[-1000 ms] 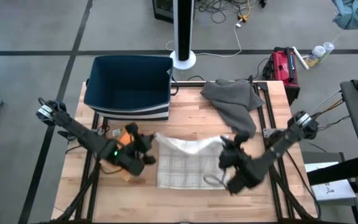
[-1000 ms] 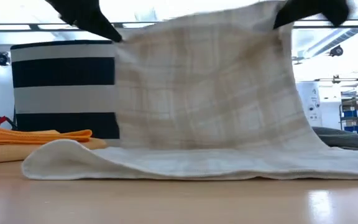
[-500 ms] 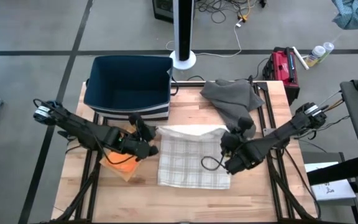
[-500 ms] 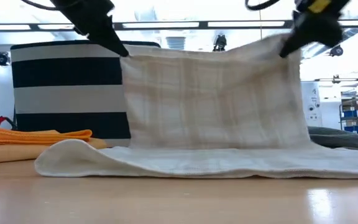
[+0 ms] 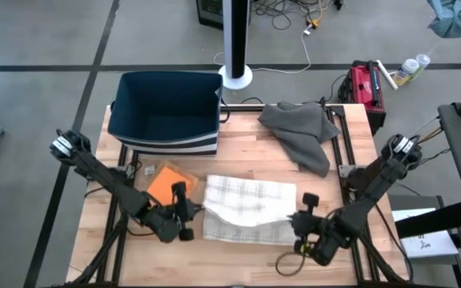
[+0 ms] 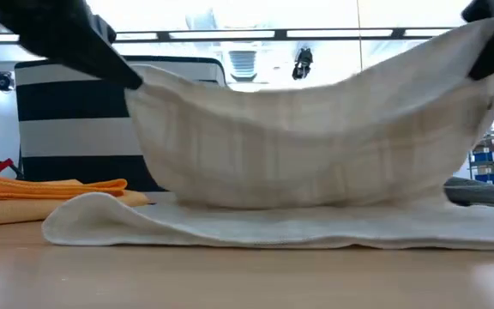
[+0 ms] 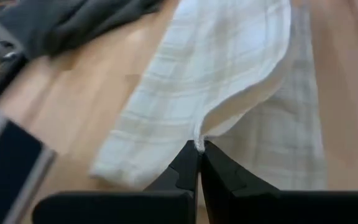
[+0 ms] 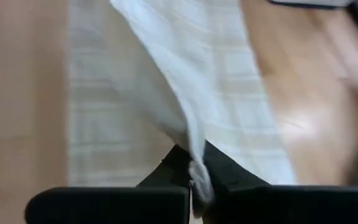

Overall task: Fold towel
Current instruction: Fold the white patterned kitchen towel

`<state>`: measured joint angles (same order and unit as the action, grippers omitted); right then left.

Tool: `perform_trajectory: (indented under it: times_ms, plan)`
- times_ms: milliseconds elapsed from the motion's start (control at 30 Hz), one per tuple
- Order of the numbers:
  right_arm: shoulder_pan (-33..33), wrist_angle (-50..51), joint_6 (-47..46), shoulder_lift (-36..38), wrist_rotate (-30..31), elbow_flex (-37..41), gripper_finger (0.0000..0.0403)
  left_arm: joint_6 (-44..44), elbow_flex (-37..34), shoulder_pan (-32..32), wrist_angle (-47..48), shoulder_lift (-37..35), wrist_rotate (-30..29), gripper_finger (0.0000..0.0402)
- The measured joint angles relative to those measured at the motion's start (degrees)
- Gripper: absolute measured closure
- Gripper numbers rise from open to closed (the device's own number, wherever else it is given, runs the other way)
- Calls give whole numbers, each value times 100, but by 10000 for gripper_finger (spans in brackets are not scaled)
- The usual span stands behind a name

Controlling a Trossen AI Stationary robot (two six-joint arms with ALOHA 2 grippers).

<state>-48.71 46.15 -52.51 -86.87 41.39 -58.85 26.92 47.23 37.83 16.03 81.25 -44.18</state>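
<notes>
Two grippers, high view: left gripper [image 5: 189, 210] at 9 o'clock, right gripper [image 5: 301, 218] at 3, both pinched on towel [image 5: 246, 210] corners, mid-table. Low view: lifted half sags. Wrist views: thin pinches; corner may slip, fold skews.

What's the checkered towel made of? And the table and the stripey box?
The towel looks like soft woven cotton: it sags and drapes between the grippers. The table looks like pale wood with a smooth finish, with visible plank lines. The striped bin seems to be fabric, though that is less certain.
</notes>
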Motion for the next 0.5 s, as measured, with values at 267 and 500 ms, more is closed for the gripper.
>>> perform_trajectory:
  times_ms: [267, 500]
  plan:
    - [-267, -149, -315, -683, -641, 206, 401, 70, -30, 378, -686, 824, 67, 401]
    - [-428, -165, -136, -1040, -1040, -109, 401, 184, -5, 380, -683, 1149, 408, 401]
